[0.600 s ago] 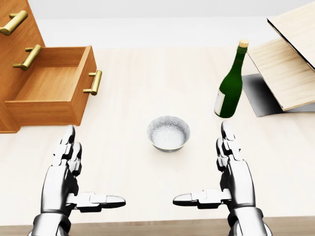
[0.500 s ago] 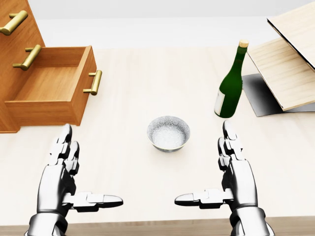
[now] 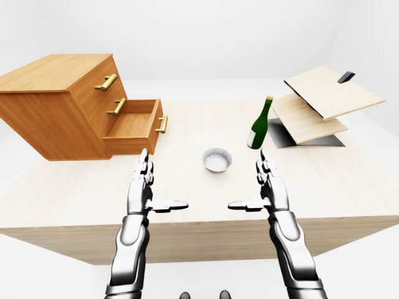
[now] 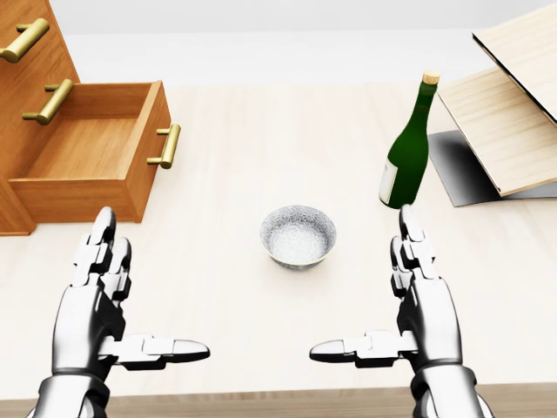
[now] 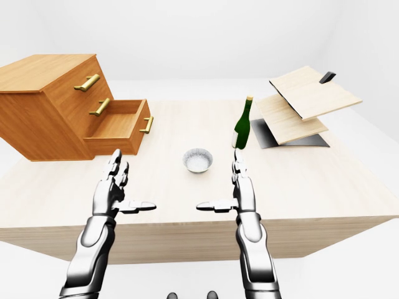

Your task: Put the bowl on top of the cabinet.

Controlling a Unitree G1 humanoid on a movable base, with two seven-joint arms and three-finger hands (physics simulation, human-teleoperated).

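Our silver left hand (image 4: pixel 91 300) and right hand (image 4: pixel 425 300) hover open, thumbs pointing inward, above the pale wooden bench (image 4: pixel 261 139). The small grey speckled bowl (image 4: pixel 298 235) sits between them, slightly higher in the head view, untouched and apart from the brown wooden cabinet (image 3: pixel 56 93) at upper left.

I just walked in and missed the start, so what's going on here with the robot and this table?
A humanoid robot is meant to put the bowl on top of the cabinet, but nothing is picked up yet. Its left hand and right hand hover open, one on each side of the bowl, touching nothing. The cabinet stands at the left of the head view with its lowest drawer pulled out. A green bottle stands upright at the right.
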